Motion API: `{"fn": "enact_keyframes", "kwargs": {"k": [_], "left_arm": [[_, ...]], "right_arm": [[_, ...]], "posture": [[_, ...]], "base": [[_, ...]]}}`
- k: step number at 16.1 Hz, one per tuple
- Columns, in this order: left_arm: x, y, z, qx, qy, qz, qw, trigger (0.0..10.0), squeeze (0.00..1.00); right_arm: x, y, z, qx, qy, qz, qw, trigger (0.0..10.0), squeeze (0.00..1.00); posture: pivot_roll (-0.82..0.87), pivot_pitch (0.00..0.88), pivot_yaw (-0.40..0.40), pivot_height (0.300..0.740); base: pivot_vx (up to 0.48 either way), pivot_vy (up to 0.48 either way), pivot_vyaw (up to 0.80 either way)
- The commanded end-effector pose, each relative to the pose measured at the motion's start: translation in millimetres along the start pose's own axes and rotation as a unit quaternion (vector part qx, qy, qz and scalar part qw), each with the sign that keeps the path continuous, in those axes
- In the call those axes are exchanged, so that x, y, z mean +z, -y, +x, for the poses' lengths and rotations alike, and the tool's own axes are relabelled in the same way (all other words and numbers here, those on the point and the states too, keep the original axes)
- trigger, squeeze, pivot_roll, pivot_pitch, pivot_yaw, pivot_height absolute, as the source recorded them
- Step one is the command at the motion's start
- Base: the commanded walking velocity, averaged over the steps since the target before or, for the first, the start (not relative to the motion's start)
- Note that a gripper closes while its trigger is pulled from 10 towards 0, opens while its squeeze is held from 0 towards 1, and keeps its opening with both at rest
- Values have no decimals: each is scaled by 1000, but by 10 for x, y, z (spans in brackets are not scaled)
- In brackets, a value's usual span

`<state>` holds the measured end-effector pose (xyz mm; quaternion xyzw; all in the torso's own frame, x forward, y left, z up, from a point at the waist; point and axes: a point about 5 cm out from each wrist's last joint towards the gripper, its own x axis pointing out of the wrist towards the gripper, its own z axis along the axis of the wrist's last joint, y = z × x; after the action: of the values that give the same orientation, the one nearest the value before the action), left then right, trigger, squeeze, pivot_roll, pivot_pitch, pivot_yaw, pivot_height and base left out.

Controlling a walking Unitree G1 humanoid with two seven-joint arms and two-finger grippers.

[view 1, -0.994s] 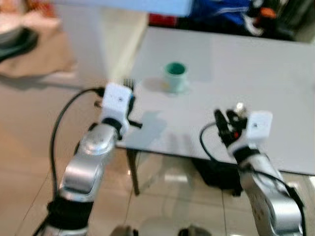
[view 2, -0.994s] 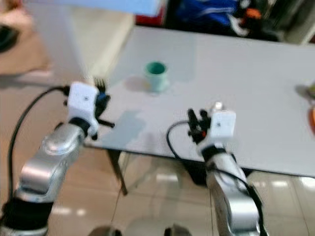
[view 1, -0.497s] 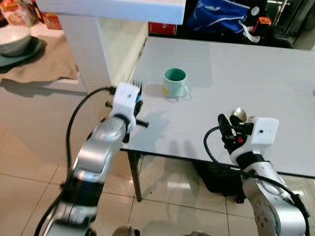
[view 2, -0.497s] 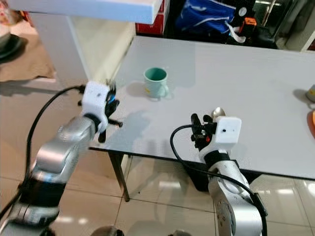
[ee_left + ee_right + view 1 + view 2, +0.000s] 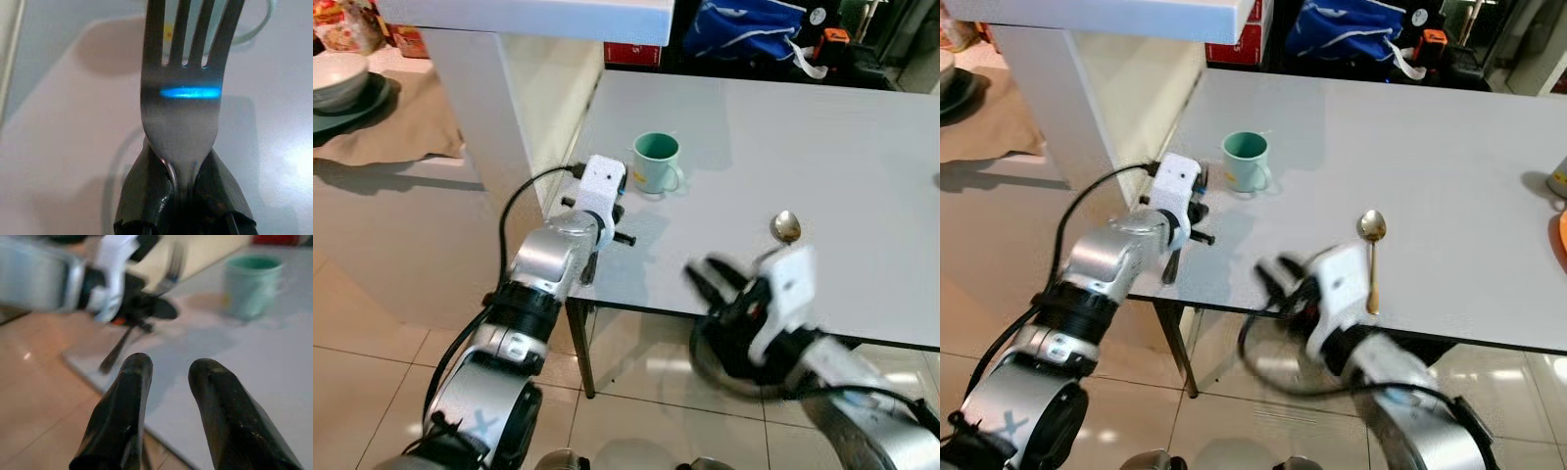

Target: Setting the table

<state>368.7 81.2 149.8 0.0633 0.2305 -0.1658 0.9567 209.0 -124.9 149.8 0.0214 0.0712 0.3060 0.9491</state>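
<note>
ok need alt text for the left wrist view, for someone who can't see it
A metal fork fills the close-up, its handle clamped between the left gripper's two black fingers, its four tines pointing away over the pale grey table. A blue streak of light crosses the fork below its tines, and beyond them a blurred teal mug stands on the table.

Left end effector (image 5: pixel 181 196) clamped; right end effector (image 5: pixel 168 382) fingers parted.

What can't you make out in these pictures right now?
- Right gripper: motion-blurred in both eye views.
- Fork: handle hidden inside the left gripper in the left wrist view.
- Mug: soft and out of focus in the right wrist view.
- Bowl: cut off by the left eye view's edge.
</note>
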Motion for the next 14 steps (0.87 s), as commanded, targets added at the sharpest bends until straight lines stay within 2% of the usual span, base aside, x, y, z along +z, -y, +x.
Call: {"fn": "enact_keyframes", "kwargs": {"k": [1, 4, 8, 14], "left_arm": [[-12, -16, 38, 4, -6, -8, 1000, 10000, 0], [-71, 10, 128, 7, -24, -26, 999, 10000, 0], [-6, 92, 204, -3, -20, -24, 999, 10000, 0], [27, 50, 239, 13, -34, -21, 999, 10000, 0]], "right_arm": [[25, -34, -35, 20, -5, -7, 1000, 10000, 0], [33, 14, -68, 19, -17, -20, 999, 10000, 0], [25, 2, -60, 25, -23, -20, 999, 10000, 0], [18, -27, -64, 26, -24, -12, 999, 10000, 0]], "posture": [[-77, 82, 18, 740], [-77, 86, 8, 740], [-78, 90, 6, 740], [-84, 92, 20, 740]], "base": [[0, 0, 0], [0, 0, 0], [0, 0, 0], [0, 0, 0]]}}
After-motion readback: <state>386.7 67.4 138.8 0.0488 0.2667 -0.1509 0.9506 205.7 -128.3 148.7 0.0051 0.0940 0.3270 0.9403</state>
